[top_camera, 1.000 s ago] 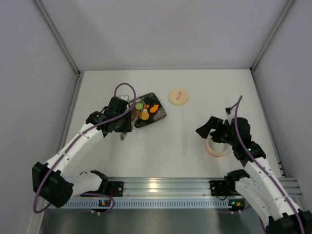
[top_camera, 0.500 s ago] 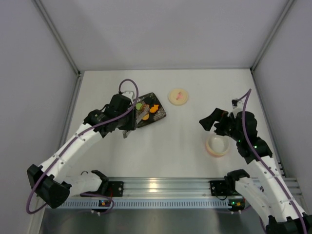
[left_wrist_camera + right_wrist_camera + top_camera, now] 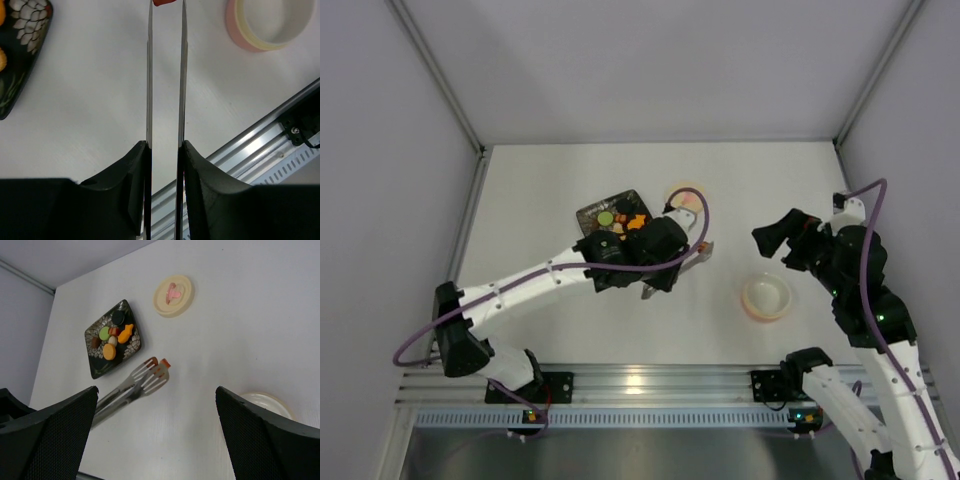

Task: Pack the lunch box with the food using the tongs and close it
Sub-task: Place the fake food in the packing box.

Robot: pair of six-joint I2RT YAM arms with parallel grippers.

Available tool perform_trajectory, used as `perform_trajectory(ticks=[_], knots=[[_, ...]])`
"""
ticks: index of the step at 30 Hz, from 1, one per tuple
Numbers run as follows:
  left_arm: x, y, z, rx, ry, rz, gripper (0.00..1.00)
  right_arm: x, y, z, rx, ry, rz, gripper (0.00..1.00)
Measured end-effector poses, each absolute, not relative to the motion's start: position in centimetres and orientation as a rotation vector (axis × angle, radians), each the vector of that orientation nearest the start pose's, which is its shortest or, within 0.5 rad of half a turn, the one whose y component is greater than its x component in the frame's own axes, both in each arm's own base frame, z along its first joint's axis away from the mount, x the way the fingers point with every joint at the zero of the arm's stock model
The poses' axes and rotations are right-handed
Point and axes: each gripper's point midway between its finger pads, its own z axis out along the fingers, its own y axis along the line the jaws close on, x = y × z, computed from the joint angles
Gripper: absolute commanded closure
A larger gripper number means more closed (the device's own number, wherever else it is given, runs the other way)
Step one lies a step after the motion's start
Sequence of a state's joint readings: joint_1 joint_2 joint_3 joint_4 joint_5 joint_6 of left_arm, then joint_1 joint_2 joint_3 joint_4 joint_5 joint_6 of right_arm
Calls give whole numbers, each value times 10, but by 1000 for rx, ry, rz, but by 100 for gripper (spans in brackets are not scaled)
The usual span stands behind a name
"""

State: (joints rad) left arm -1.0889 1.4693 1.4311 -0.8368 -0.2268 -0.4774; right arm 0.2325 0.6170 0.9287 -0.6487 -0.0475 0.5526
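Note:
My left gripper (image 3: 670,262) (image 3: 165,145) is shut on the silvery tongs (image 3: 698,252) (image 3: 150,75) (image 3: 142,381). An orange-red piece of food (image 3: 165,363) (image 3: 164,2) is pinched between the tongs' slotted tips, above the table between plate and lunch box. The lunch box (image 3: 766,296) (image 3: 270,25) (image 3: 265,401) stands without its lid at the right, white inside. Its cream lid (image 3: 687,196) (image 3: 173,295) with a pink mark lies at the back, partly behind the left arm in the top view. More food (image 3: 620,220) (image 3: 111,337) sits on the plate. My right gripper (image 3: 790,235) (image 3: 157,407) hangs open above the lunch box's far side, holding nothing.
The dark patterned square plate (image 3: 595,212) (image 3: 97,367) (image 3: 20,55) lies left of centre. An aluminium rail (image 3: 640,385) (image 3: 280,125) runs along the near table edge. Grey walls enclose the table on three sides.
My left arm has swung right from the plate toward the lunch box, carrying the tongs with a piece of food. The right gripper has drawn up and back from the lunch box.

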Motion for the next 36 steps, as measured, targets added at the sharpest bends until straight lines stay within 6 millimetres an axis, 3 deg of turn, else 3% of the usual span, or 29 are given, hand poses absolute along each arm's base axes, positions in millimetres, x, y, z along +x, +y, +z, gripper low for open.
perform_trajectory(ticks=[3, 9, 16, 23, 36], knots=[[178, -348, 205, 713, 2368, -456, 76, 222, 79, 294, 288, 1904, 549, 1], [156, -395, 206, 803, 2317, -533, 76, 215, 70, 293, 310, 1916, 503, 1], [137, -429, 202, 868, 2284, -585, 76, 210, 66, 288, 318, 1938, 477, 1], [128, -438, 189, 904, 2302, -584, 70, 209, 65, 286, 319, 1946, 473, 1], [125, -443, 187, 920, 2310, -604, 57, 209, 65, 286, 319, 1947, 473, 1]])
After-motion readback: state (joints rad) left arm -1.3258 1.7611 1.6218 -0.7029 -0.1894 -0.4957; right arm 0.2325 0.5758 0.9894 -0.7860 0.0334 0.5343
